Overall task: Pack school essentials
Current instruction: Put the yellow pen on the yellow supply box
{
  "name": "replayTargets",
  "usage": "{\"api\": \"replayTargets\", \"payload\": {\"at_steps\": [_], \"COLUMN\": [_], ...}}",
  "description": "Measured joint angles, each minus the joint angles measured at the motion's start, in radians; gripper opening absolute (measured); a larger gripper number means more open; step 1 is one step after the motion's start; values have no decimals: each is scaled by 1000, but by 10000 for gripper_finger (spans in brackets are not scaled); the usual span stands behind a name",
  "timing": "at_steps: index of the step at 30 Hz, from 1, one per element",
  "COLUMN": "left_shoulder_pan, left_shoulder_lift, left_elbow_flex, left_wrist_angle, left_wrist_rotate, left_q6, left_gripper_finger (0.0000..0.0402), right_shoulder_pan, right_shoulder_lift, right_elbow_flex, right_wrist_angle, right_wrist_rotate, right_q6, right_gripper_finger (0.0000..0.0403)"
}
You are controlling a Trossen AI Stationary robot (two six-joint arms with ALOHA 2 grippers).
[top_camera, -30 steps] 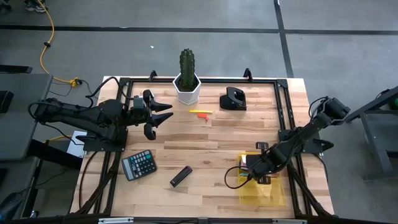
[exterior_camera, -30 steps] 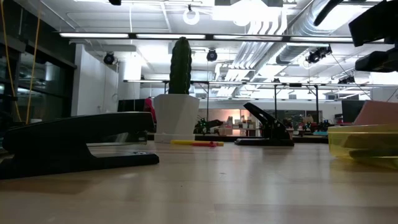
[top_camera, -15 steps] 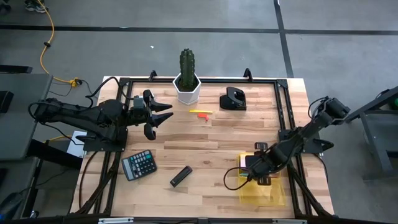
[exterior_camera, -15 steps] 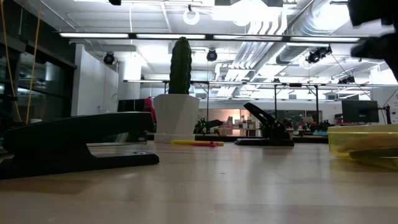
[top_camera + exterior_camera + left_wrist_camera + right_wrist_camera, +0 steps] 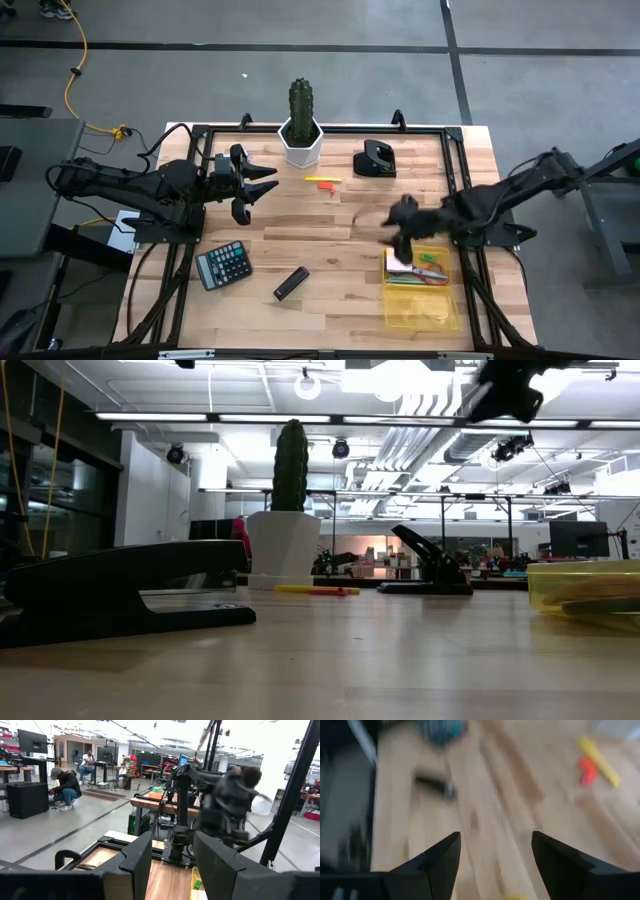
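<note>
A clear yellow case [image 5: 421, 305] lies at the table's near right. In it are a pale square pad [image 5: 399, 264], red-handled scissors [image 5: 432, 273] and green pens [image 5: 405, 281]. A yellow marker with a red piece beside it [image 5: 322, 181] lies on the wood near the cactus pot. My right gripper [image 5: 402, 216] hovers open above the table, just past the case's far end, with nothing between its fingers [image 5: 495, 837]. My left gripper [image 5: 264, 186] stands open and empty above the far left of the table [image 5: 172, 840].
A potted cactus [image 5: 301, 128] and a black hole punch [image 5: 375, 159] stand at the far edge. A black calculator [image 5: 222, 266] and a black bar-shaped item [image 5: 291, 283] lie at the near left. Bare wood stretches across the table's middle.
My right gripper has risen out of the yellow case and swung fast toward the table's middle and far edge. In the low view, the pink thing that stood above the case a second ago is gone from there.
</note>
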Motion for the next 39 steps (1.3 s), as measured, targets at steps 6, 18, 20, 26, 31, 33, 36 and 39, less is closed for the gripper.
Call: {"api": "replayTargets", "payload": {"at_steps": [6, 18, 20, 26, 31, 33, 36, 39], "left_shoulder_pan": [0, 0, 0, 0, 0, 0, 0, 0], "left_shoulder_lift": [0, 0, 0, 0, 0, 0, 0, 0], "left_elbow_flex": [0, 0, 0, 0, 0, 0, 0, 0], "left_wrist_angle": [0, -68, -68, -68, -68, -68, -68, -68], "left_wrist_rotate": [0, 0, 0, 0, 0, 0, 0, 0], "left_q6": [0, -33, -42, -28, -27, -27, -27, -27], "left_gripper_finger": [136, 136, 136, 136, 136, 136, 136, 136], "right_shoulder_pan": [-165, -289, -289, -289, -288, -288, -288, -288], "right_shoulder_lift": [-150, -132, -132, -132, -132, -132, -132, -132], "right_elbow_flex": [-273, -259, -237, -214, -214, -214, -214, -214], "right_wrist_angle": [573, 979, 963, 902, 890, 890, 889, 889], "right_wrist_rotate": [30, -38, -39, -40, -42, -45, -46, -46], "right_q6": [6, -420, -476, -530, -531, -530, -530, -529], "right_gripper_finger": [234, 233, 233, 233, 233, 233, 233, 233]}}
